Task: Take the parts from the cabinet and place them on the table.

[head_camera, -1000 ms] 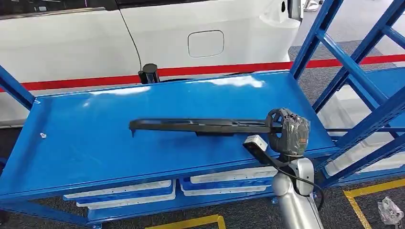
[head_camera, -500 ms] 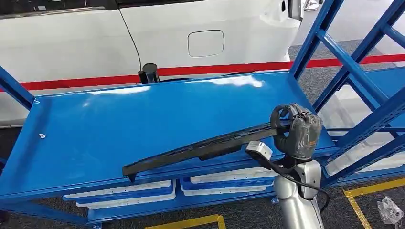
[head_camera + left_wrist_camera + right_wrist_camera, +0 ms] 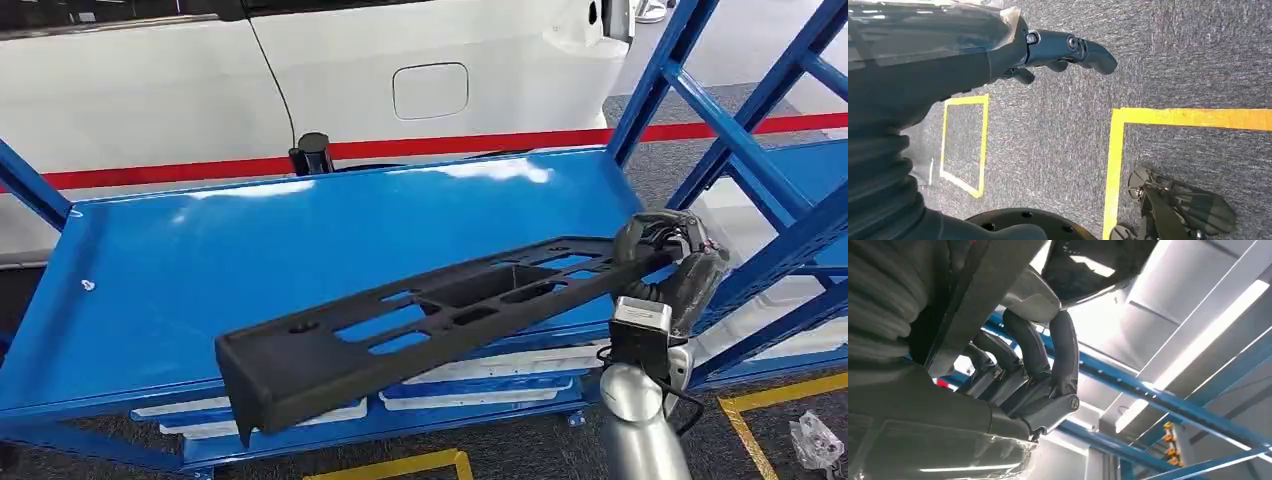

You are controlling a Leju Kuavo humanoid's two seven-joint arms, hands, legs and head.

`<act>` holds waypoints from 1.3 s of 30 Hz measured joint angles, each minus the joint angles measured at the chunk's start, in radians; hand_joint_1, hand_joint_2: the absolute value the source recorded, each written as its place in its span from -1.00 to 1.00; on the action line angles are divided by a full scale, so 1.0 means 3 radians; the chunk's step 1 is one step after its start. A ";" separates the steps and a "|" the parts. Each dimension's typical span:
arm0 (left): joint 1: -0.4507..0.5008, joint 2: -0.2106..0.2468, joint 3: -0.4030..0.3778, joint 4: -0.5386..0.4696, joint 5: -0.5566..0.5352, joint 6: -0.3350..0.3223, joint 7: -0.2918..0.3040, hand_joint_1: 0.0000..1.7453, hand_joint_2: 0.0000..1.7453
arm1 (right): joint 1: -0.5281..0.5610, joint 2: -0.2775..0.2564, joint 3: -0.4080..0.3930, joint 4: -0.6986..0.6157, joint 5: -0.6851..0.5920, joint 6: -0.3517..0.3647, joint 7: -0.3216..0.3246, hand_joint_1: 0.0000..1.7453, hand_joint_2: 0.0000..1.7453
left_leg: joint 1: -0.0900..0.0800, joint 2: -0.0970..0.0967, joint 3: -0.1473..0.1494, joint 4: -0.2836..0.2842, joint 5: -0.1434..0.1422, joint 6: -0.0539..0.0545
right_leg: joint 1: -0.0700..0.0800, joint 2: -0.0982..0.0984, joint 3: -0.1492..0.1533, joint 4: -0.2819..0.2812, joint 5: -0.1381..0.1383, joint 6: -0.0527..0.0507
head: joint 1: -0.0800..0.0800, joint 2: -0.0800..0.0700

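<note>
The head view is being lit brightly and evenly from overhead, and white glare patches are being thrown on the blue worktop toward the upper centre. In the right wrist view, ceiling light strips are burning out, leaving the hand silhouetted and soft.

Black slotted part, glossy blue table, white car, red barrier belt, grey speckled carpet with yellow lines

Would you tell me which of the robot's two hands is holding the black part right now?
The right hand grips the long black part by one end above the blue shelf. The left hand hangs over the floor and holds nothing.
</note>
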 joint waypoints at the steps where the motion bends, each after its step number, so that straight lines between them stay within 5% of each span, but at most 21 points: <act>1: 0.0001 0.0000 0.0000 0.0000 0.0000 0.0000 0.0000 -1.00 1.00 | 0.0006 -0.0008 0.0006 -0.0013 0.0000 0.0000 -0.0001 1.00 1.00 | 0.0000 -0.0002 0.0000 0.0000 0.0000 0.0000 | 0.0000 0.0000 0.0000 0.0000 0.0000 0.0000 | 0.0000 0.0000; 10: 0.0002 0.0001 0.0000 0.0000 0.0000 0.0000 -0.0001 -1.00 1.00 | 0.0029 -0.0057 0.0062 -0.0056 -0.0073 0.0037 -0.0020 1.00 1.00 | 0.0002 0.0000 -0.0001 0.0000 0.0000 0.0000 | 0.0001 0.0000 -0.0001 0.0000 0.0000 0.0000 | 0.0000 0.0000; 16: 0.0002 0.0008 -0.0003 0.0000 0.0025 -0.0041 -0.0013 -1.00 1.00 | 0.0138 -0.0062 0.0041 -0.0272 -0.1154 0.0421 -0.0277 1.00 1.00 | 0.0001 -0.0001 -0.0003 0.0000 0.0000 0.0000 | 0.0000 0.0000 -0.0003 0.0000 0.0000 0.0000 | 0.0000 0.0000; 22: 0.0002 0.0020 -0.0005 0.0000 0.0057 -0.0062 -0.0011 -1.00 1.00 | 0.0285 -0.0055 -0.0045 -0.0499 -0.1354 0.0472 -0.0385 1.00 1.00 | -0.0015 0.0000 -0.0004 0.0004 -0.0009 0.0009 | -0.0016 0.0000 -0.0003 -0.0004 0.0001 0.0003 | 0.0000 0.0000; 26: 0.0002 0.0029 -0.0005 0.0000 0.0066 -0.0075 -0.0020 -1.00 1.00 | 0.0345 -0.0050 -0.0046 -0.0576 -0.1320 0.0484 -0.0417 1.00 1.00 | -0.0032 0.0000 -0.0004 0.0007 -0.0017 0.0027 | -0.0032 0.0000 -0.0002 -0.0005 0.0001 0.0010 | -0.0001 0.0000; 30: 0.0001 0.0028 -0.0005 0.0000 0.0089 -0.0076 -0.0022 -1.00 1.00 | 0.0366 -0.0050 -0.0047 -0.0615 -0.1296 0.0486 -0.0426 1.00 1.00 | -0.0030 0.0010 0.0007 -0.0035 0.0027 0.0087 | -0.0042 0.0001 0.0001 -0.0003 0.0008 0.0062 | -0.0004 0.0000; 32: -0.0002 0.0025 -0.0005 -0.0001 0.0093 -0.0076 -0.0022 -1.00 1.00 | 0.0375 -0.0052 -0.0064 -0.0620 -0.1293 0.0486 -0.0428 1.00 1.00 | 0.0000 0.0023 0.0011 -0.0058 0.0057 0.0119 | -0.0049 -0.0001 -0.0140 0.0318 -0.0228 0.0016 | 0.0019 0.0001; 34: -0.0001 0.0020 -0.0004 -0.0001 0.0095 -0.0076 -0.0022 -1.00 1.00 | 0.0388 -0.0056 -0.0075 -0.0619 -0.1284 0.0486 -0.0428 1.00 1.00 | -0.0001 0.0026 -0.0006 -0.0057 0.0061 0.0119 | -0.0050 0.0000 -0.0354 0.0846 -0.0449 0.0001 | 0.0020 0.0001; 35: 0.0000 0.0020 -0.0003 -0.0001 0.0099 -0.0076 -0.0022 -1.00 1.00 | 0.0396 -0.0056 -0.0078 -0.0619 -0.1268 0.0484 -0.0430 1.00 1.00 | 0.0001 0.0027 -0.0013 -0.0056 0.0066 0.0113 | -0.0054 -0.0001 -0.0421 0.1024 -0.0492 0.0020 | 0.0020 0.0000; 36: 0.0000 0.0020 -0.0001 -0.0001 0.0100 -0.0076 -0.0022 -1.00 1.00 | 0.0401 -0.0056 -0.0078 -0.0619 -0.1261 0.0482 -0.0431 1.00 1.00 | 0.0010 0.0026 -0.0020 -0.0055 0.0073 0.0102 | -0.0065 -0.0001 -0.0401 0.1012 -0.0462 0.0052 | 0.0019 0.0001; 37: 0.0000 0.0020 -0.0001 -0.0001 0.0100 -0.0076 -0.0024 -1.00 1.00 | 0.0400 -0.0056 -0.0079 -0.0619 -0.1255 0.0479 -0.0431 1.00 1.00 | 0.0020 0.0025 -0.0026 -0.0051 0.0079 0.0091 | -0.0076 -0.0002 -0.0311 0.0851 -0.0382 0.0097 | 0.0020 0.0000; 39: -0.0001 0.0020 -0.0001 -0.0001 0.0100 -0.0084 -0.0038 -1.00 1.00 | 0.0397 -0.0057 -0.0083 -0.0619 -0.1254 0.0472 -0.0431 1.00 1.00 | 0.0046 0.0022 -0.0035 -0.0036 0.0088 0.0058 | -0.0108 -0.0009 0.0024 0.0249 -0.0169 0.0186 | 0.0022 0.0000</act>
